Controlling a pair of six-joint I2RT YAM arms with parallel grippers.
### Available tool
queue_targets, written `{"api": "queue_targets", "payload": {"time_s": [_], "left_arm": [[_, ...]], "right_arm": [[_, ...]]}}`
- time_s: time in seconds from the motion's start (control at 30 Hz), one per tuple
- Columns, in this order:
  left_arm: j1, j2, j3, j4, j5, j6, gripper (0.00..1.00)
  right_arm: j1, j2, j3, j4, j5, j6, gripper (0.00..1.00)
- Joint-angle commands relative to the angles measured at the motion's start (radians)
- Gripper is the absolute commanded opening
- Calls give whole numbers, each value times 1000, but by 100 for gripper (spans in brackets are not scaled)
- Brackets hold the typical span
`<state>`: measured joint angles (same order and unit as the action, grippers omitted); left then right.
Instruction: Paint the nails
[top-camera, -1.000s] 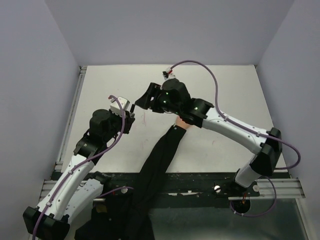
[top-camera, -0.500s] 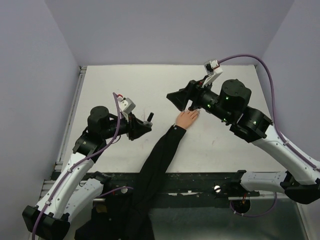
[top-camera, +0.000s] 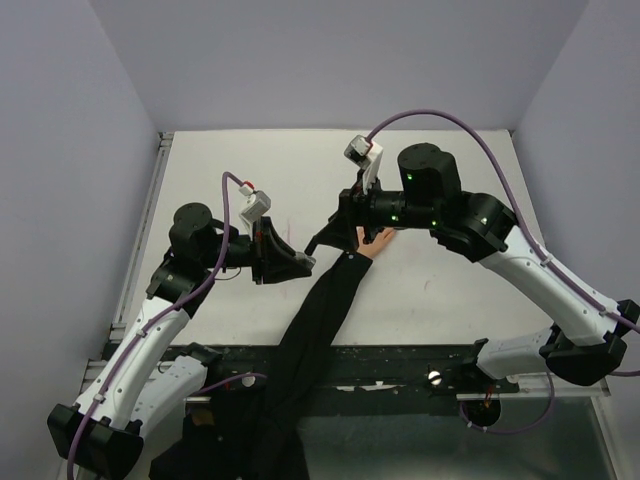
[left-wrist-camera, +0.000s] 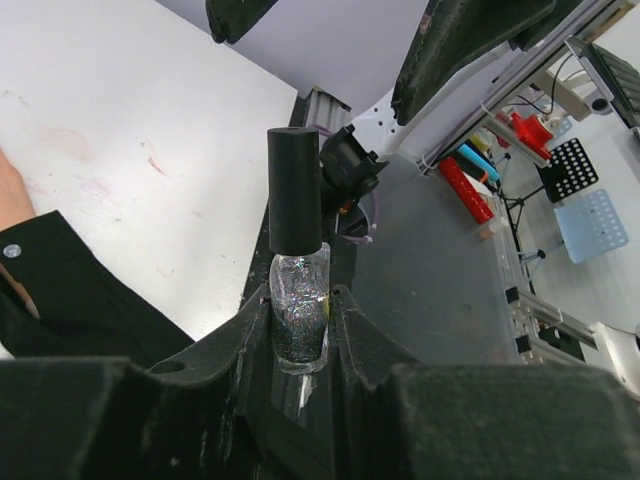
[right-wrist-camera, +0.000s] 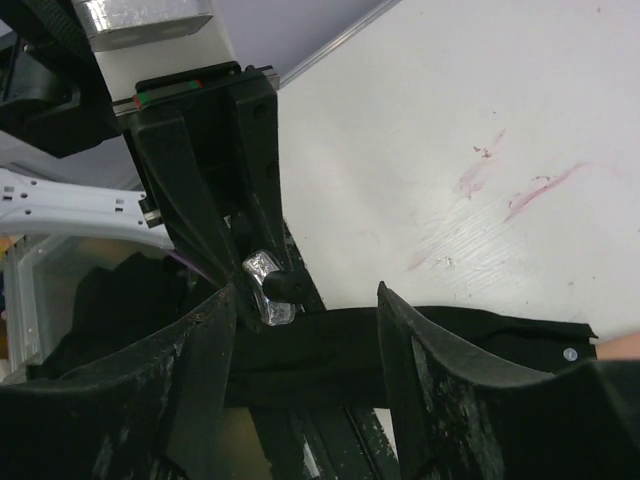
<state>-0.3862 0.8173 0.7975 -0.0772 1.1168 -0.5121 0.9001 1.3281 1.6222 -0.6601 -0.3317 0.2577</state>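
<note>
A small glitter polish bottle (left-wrist-camera: 297, 315) with a black cap (left-wrist-camera: 293, 190) sits between the pads of my left gripper (left-wrist-camera: 298, 298), which is shut on its glass body. In the top view my left gripper (top-camera: 296, 262) holds it just left of the black sleeve (top-camera: 320, 310). My right gripper (top-camera: 318, 240) is open, its fingers (right-wrist-camera: 430, 370) pointing at the cap (right-wrist-camera: 285, 284), a short gap away. The peach fake hand (top-camera: 378, 238) lies under the right wrist. The nails are hidden there.
Pink smears (right-wrist-camera: 525, 190) mark the white table (top-camera: 450, 200). The sleeve runs off the front edge over a black rail (top-camera: 400, 360). Lilac walls close in the left, back and right sides.
My right arm has swung back left over the fake hand, and its open gripper now faces the bottle. My left gripper has shifted a little right and down with the bottle.
</note>
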Motion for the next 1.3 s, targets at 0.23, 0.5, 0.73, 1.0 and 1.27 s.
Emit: {"api": "queue_targets", "payload": {"time_s": [0.23,0.5,0.73,1.0,1.27], "left_arm": [[4,-7,26,34,86,-39,0],[4,-17,34,36,92,-36,0],[4,-20,32,37,98,-39,0],[4,-20,34,37,92,-32,0],[7,-27,45,-6,61,7,0]], "right_arm": [[2,23,-13,39,-214,-18,59],[-9,36,-42,63,-260,0,57],[-13,37,-61,88,-282,14,53],[-20,57,-65,94,-311,31,40],[-21,77,-68,99,-354,46,8]]}}
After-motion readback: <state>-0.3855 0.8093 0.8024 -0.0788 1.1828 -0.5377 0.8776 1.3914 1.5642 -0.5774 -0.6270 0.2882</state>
